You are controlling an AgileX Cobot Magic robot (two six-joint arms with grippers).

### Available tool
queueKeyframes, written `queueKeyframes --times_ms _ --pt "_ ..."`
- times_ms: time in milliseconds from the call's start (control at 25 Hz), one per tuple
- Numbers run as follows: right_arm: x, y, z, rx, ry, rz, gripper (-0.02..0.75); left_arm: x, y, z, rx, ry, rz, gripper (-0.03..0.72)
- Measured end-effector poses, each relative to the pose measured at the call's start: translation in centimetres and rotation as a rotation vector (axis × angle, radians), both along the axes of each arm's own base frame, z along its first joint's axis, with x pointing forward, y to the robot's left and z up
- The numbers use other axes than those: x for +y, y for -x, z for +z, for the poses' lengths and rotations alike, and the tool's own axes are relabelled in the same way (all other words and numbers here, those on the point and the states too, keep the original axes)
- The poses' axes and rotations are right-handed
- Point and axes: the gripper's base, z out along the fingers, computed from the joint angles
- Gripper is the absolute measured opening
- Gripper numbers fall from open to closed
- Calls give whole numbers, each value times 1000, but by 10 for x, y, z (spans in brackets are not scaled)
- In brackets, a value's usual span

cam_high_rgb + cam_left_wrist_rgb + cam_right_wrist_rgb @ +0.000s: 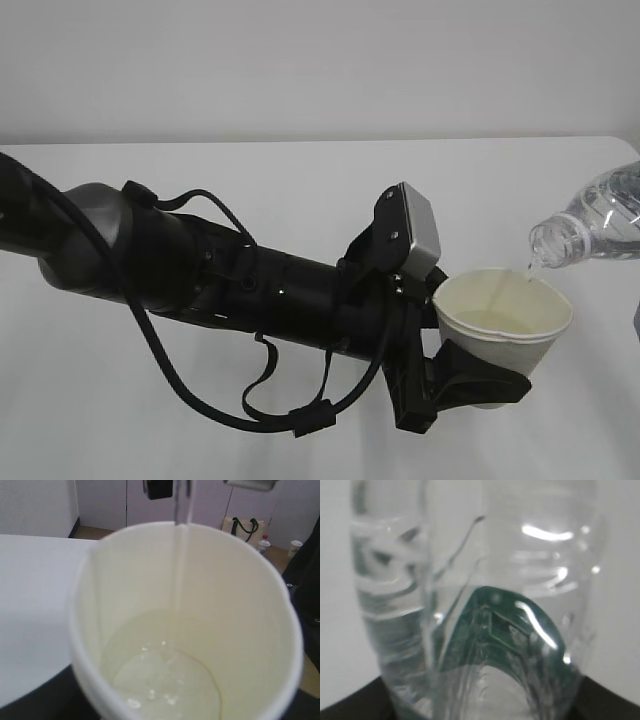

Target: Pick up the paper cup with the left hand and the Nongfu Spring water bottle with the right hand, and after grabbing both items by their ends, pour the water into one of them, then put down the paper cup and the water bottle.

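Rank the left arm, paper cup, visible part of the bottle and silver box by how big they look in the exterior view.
1. Left arm, by far the largest.
2. Paper cup.
3. Bottle, cut off by the frame edge, so its true size is unsure.
4. Silver box, looks close to the bottle's visible part.

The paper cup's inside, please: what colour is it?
Pale cream-yellow inside the paper cup, clearest in the left wrist view.

A plain indoor workroom, lab or office: a bare white table (300,180) against a blank pale wall (320,60), and beyond the table a brown floor (87,531), a tote bag (245,529), pale cabinet-like panels (105,502)
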Motion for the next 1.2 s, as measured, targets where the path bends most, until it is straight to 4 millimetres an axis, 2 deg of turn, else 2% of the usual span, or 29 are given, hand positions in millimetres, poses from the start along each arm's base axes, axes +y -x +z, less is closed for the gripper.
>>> queueKeyframes --times_ms 1200 --pt "0 0 0 0 2 0 419 0 0 0 0 -1 2 471"
